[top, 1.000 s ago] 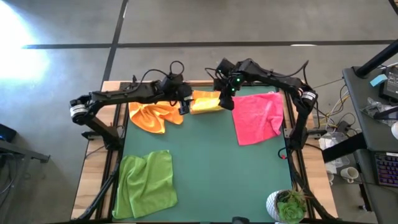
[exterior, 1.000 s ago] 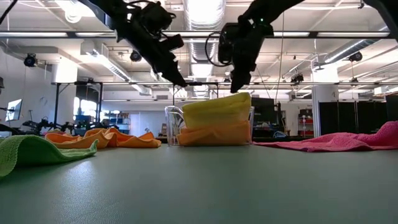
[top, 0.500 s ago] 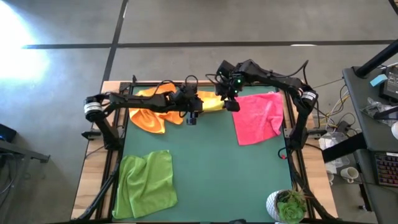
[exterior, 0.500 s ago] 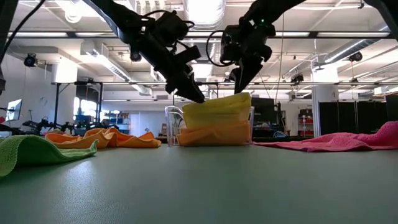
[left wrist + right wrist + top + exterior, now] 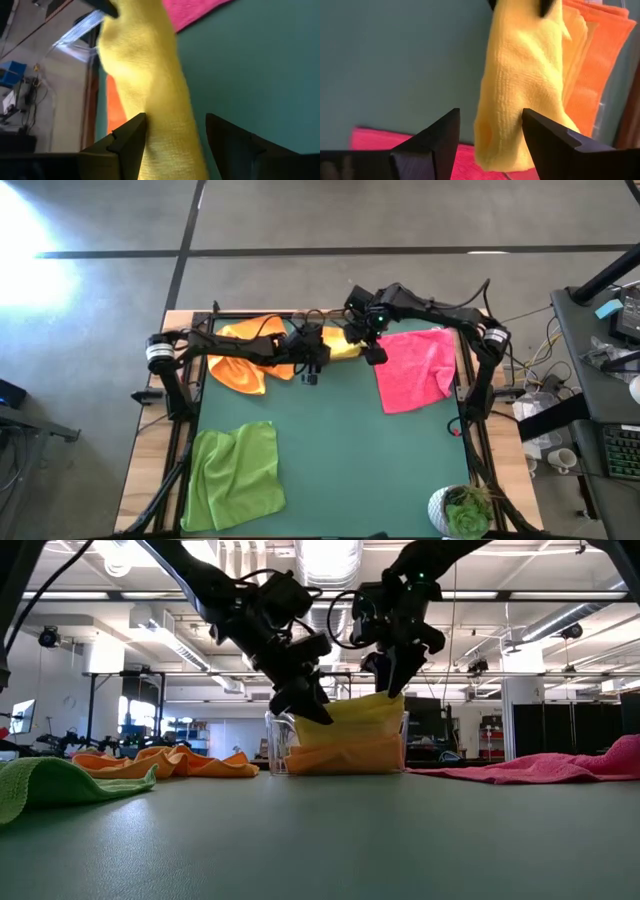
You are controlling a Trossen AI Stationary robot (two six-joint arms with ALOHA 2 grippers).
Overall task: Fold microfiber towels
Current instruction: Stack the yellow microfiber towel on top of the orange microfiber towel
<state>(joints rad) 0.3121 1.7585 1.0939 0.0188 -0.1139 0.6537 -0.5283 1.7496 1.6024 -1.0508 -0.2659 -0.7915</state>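
A folded yellow towel point(image 5: 350, 710) lies on top of a folded orange towel point(image 5: 345, 755) in the clear bin point(image 5: 275, 740) at the table's far middle. My left gripper point(image 5: 175, 132) is open, astride the yellow towel's left end. My right gripper point(image 5: 490, 125) is open, astride the yellow towel's right end. A loose orange towel point(image 5: 245, 365) lies crumpled at the far left. A pink towel point(image 5: 415, 365) lies spread at the far right, and a lime green towel point(image 5: 235, 475) lies at the near left. My left gripper comes slanting down from the table's left. Its open fingers stand on either side of the yellow towel's left end point(image 5: 150, 120), and one finger point(image 5: 132, 132) lies against the towel's edge. The towel rests on the orange one in the bin. My right gripper comes down from above at the yellow towel's right end point(image 5: 510, 125). Its open fingers stand on either side of the fold, and one finger point(image 5: 540, 127) lies against the towel's side. The towel stays in the bin.
A potted plant point(image 5: 462, 510) stands at the table's near right corner. The green table top point(image 5: 350, 450) shows bare between the towels. A desk with cables and gear stands beyond the table's right edge.
My left gripper has gone toward the table's right and down, from above the loose orange towel to the yellow towel's left end in the bin. My right gripper has come down a little onto the towel's right end. The towels have stayed in place.
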